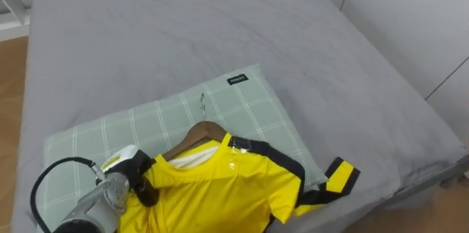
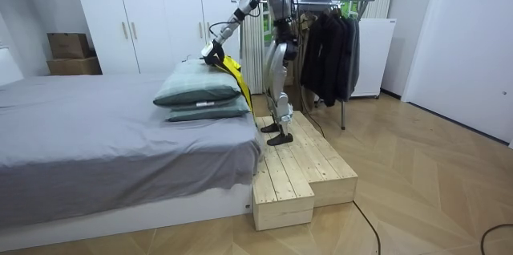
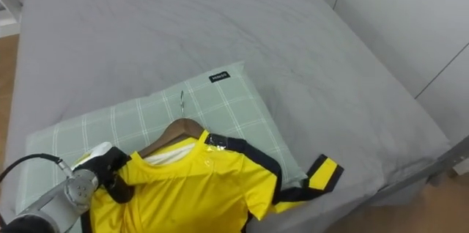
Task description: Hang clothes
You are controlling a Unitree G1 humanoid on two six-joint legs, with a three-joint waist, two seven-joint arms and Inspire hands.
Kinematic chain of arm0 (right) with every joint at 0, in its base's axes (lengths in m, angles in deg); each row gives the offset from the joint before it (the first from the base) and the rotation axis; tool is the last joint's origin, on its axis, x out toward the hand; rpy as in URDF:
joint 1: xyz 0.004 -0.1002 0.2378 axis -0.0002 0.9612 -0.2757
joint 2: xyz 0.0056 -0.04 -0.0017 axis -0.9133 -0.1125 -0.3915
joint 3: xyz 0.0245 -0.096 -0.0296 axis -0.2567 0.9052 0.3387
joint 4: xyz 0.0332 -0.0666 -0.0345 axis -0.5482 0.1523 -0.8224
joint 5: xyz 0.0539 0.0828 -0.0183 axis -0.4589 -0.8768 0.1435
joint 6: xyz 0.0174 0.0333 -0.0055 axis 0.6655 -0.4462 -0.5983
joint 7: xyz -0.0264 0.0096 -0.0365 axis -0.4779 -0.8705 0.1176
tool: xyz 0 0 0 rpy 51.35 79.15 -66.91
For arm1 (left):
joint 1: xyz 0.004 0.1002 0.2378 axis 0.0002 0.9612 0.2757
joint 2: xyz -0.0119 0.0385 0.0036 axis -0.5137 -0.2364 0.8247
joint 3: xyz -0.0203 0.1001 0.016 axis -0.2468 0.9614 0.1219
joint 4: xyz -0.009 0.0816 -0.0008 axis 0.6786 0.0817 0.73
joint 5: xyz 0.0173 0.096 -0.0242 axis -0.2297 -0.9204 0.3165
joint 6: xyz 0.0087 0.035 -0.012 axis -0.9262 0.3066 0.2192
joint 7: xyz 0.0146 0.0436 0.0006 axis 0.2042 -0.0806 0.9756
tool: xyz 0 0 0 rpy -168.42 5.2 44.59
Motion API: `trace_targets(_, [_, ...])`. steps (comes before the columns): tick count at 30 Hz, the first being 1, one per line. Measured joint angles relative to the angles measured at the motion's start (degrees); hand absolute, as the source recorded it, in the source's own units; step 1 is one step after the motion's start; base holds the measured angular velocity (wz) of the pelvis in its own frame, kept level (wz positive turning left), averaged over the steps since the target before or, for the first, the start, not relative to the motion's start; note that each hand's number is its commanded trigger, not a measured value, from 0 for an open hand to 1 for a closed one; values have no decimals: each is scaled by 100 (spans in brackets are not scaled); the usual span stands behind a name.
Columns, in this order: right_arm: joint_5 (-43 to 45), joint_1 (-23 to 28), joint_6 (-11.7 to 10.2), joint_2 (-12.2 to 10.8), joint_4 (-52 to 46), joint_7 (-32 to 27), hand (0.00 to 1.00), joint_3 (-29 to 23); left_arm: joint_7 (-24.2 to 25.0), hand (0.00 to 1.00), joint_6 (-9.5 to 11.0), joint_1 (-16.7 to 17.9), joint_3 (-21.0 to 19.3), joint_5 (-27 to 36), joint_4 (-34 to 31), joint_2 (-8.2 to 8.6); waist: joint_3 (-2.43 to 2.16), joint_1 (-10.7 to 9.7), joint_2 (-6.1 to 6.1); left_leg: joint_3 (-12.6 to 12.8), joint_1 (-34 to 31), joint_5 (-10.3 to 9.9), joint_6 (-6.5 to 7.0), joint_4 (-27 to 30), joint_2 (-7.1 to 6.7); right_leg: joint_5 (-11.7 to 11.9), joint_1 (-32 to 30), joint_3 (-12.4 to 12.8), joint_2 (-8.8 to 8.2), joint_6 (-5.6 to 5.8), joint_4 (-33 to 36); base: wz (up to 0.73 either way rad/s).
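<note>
my left hand [image 1: 136,179] is clamped on the shoulder of the yellow black-trimmed jersey [image 1: 227,189], already on its brown wooden hanger [image 1: 192,136], flat on the green checked pillow [image 1: 249,108], ready, i judge, to lift both.

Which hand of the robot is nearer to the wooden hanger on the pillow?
Left. The left hand grips the yellow shirt right beside the hanger; no right hand is near it.
</note>
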Motion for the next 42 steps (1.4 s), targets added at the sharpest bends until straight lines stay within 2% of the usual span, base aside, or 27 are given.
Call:
trace_targets(7, [-105,78,3,34,-27,112,0,-227,81,100,-27,79,-27,-116,-65,0,-28,110,25,3,193,0,0,-67,-6,9,183,-13,3,3,-50,-1])
trace_targets(13, [-115,234,-3,118,-33,110,0,-227,86,100,-36,89,-33,-78,-464,3,-51,269,49,6,385,-1,-1,-120,-6,7,374,-22,8,3,-91,0])
trace_targets(15, [-111,343,-6,143,-4,101,0,-326,100,100,-38,119,-33,-74,-468,10,-119,271,70,-4,597,6,-12,-226,-12,8,600,-27,16,3,-216,0])
trace_targets(19, [-79,600,8,216,42,33,0,-453,123,100,-39,254,-45,-43,-631,5,-179,317,124,-10,1013,14,-26,-432,-36,8,1015,-42,11,5,-399,0])
trace_targets(23, [193,891,34,257,90,-40,0,-546,179,100,-42,764,-88,15,-1199,-3,-234,360,120,-36,1379,15,-33,-558,-47,6,1419,-61,14,8,-583,3])
trace_targets(28, [446,947,92,248,155,-98,0,-825,210,100,-48,1075,-270,21,-1568,-6,-234,381,30,-125,1505,13,-37,-584,-56,5,1587,-141,9,10,-656,9])
trace_targets(32, [485,1002,132,247,149,-233,0,-1024,195,100,-49,1473,-481,52,-2285,-19,-223,473,-31,-169,1696,9,-46,-675,-66,0,1784,-168,39,13,-749,4])
trace_targets(36, [736,1037,138,232,133,-222,0,-1133,176,100,-46,1745,-621,379,-3072,-65,-219,562,-39,-191,1752,9,-46,-690,-78,-2,1833,-175,21,16,-747,1])
trace_targets(39, [864,1042,140,226,129,-217,0,-1143,145,100,-40,1920,-761,657,-3359,-84,-216,565,-57,-232,1805,8,-47,-705,-89,-16,1902,-197,20,22,-765,5])
trace_targets(42, [1013,1138,149,225,131,-213,0,-1191,142,100,-40,2393,-910,682,-3964,-94,-215,613,-107,-295,1943,4,-55,-757,-102,-26,2071,-245,26,20,-844,9])
